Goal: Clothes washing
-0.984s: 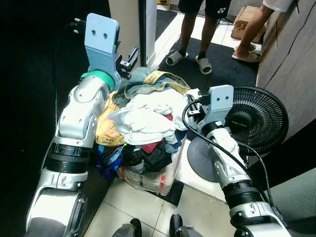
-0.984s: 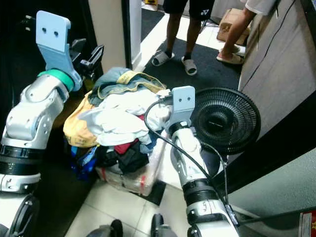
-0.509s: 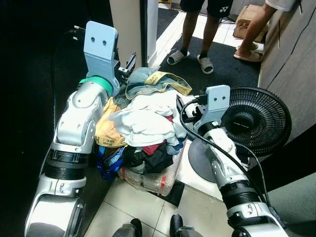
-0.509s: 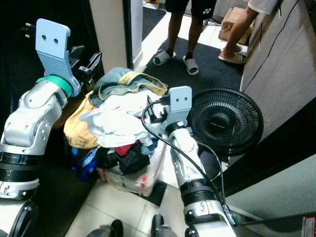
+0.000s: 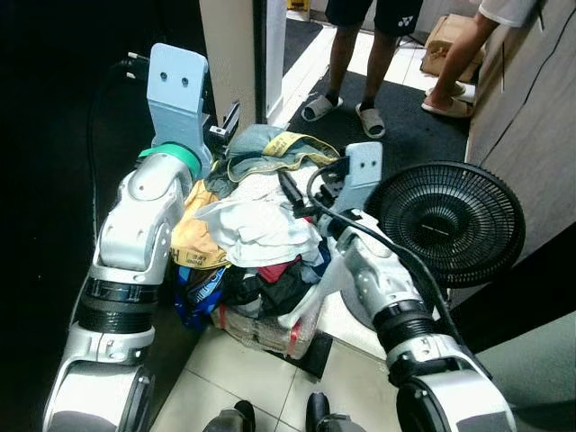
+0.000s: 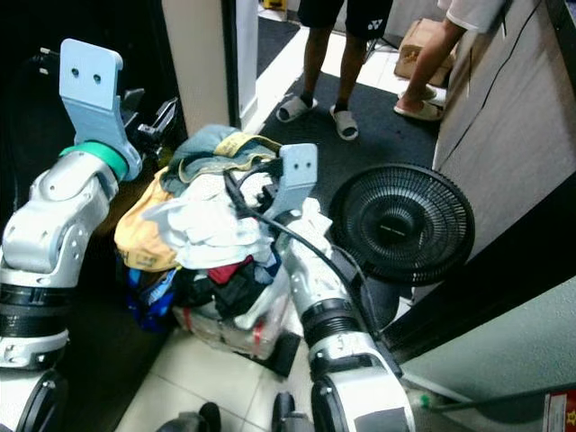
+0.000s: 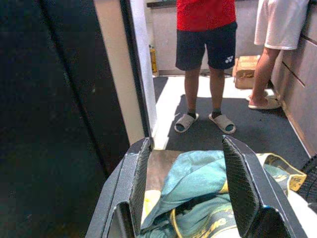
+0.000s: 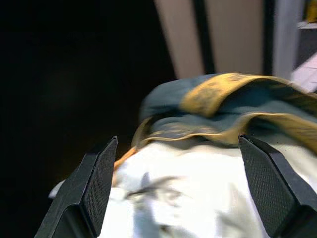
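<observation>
A heap of clothes (image 5: 261, 225) is piled on a plastic-wrapped basket (image 5: 270, 328) on the floor. On top lies a teal garment with yellow trim (image 5: 270, 148), with white cloth (image 5: 256, 229) below it and a yellow piece (image 5: 193, 243) at the left. My left gripper (image 5: 227, 121) is held open at the heap's far left edge, and the teal garment (image 7: 198, 173) lies just beyond its fingers. My right gripper (image 5: 290, 191) is open over the top of the white cloth (image 8: 188, 193), with nothing between its fingers.
A black floor fan (image 5: 445, 220) stands right of the heap, close to my right arm. A beige door post (image 5: 229, 54) rises behind the heap. Two people in sandals (image 5: 342, 108) stand on the dark mat beyond. A cardboard box (image 5: 445, 36) sits far right.
My right arm has swung left from beside the fan to over the heap of clothes. The left arm has hardly moved.
</observation>
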You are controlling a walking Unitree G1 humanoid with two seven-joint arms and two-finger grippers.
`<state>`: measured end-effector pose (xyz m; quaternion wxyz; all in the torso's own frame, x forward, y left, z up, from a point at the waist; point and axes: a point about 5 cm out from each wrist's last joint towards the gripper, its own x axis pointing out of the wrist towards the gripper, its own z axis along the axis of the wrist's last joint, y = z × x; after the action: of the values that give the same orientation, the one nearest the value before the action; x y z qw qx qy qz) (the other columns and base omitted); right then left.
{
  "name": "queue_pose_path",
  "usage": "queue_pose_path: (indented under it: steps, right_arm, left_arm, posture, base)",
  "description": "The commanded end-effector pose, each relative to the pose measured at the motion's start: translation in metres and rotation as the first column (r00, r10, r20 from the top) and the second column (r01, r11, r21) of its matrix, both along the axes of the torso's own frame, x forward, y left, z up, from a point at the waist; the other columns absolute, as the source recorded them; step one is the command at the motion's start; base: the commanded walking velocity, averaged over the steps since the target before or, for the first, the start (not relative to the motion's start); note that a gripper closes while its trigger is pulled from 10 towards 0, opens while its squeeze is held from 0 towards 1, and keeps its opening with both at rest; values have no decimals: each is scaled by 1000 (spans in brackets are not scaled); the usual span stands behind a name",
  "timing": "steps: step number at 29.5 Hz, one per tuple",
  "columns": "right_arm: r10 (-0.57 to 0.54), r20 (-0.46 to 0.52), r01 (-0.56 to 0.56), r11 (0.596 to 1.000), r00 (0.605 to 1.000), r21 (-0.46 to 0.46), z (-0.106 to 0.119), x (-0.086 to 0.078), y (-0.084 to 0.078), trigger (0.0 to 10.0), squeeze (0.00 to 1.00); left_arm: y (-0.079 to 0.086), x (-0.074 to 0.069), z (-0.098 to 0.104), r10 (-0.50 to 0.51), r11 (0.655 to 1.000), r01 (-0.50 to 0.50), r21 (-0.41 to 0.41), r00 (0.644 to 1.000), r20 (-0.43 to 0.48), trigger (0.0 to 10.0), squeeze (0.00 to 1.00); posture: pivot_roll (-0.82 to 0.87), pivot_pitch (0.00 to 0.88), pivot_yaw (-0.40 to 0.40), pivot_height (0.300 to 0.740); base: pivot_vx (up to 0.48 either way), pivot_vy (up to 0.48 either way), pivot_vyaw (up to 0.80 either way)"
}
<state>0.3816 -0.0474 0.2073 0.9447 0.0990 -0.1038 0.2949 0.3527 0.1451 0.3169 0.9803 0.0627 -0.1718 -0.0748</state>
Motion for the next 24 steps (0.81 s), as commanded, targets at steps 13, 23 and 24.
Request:
queue_pose_path:
  steps: [13,23,24]
  right_arm:
    - [-125,-184,91,979,975,-184,-54,-5,0,10000,0]
    - [-452,-124,406,870,883,-279,-30,23,-76,10000,0]
    - [-452,-124,406,870,883,-279,-30,23,-76,10000,0]
  left_arm:
    - [10,-7,-4,47,999,-47,-1,999,-18,10000,0]
    - [6,-7,-6,33,999,-34,-3,999,-33,10000,0]
    - [6,-7,-6,33,999,-34,-3,999,-33,10000,0]
  posture:
    - [175,206,-10,740]
    - [170,219,-7,740]
    - [170,219,-7,740]
  base:
    - [0,0,0]
    - [0,0,0]
    - [0,0,0]
